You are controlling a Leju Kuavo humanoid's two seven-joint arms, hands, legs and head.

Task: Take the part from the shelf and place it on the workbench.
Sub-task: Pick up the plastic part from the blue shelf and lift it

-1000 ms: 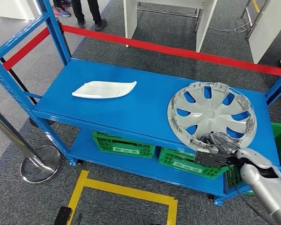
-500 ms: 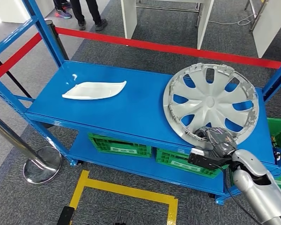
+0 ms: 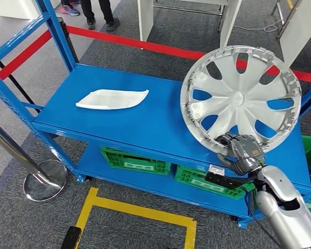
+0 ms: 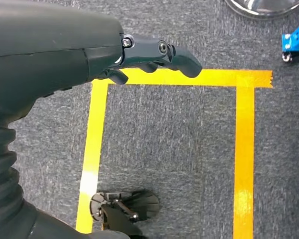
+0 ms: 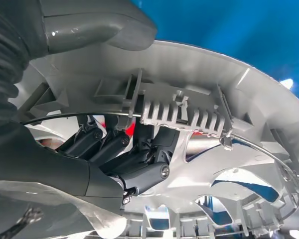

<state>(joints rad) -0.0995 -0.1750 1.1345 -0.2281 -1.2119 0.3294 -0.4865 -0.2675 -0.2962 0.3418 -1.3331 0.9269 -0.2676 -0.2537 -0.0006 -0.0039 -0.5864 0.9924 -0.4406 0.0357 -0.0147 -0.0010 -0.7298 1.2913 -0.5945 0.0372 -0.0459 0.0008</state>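
Silver spoked hubcap (image 3: pixel 240 98), tilted up, rim gripped by right hand (image 3: pixel 243 154)

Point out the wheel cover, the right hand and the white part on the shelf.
wheel cover (image 3: pixel 239 98), head view, on its hub
right hand (image 3: pixel 243 153), head view, on its back
white part (image 3: pixel 111 98), head view, on its middle

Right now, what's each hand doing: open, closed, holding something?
Left hand: holds nothing; whether open or closed cannot be told.
Right hand: grips the rim of the hubcap.
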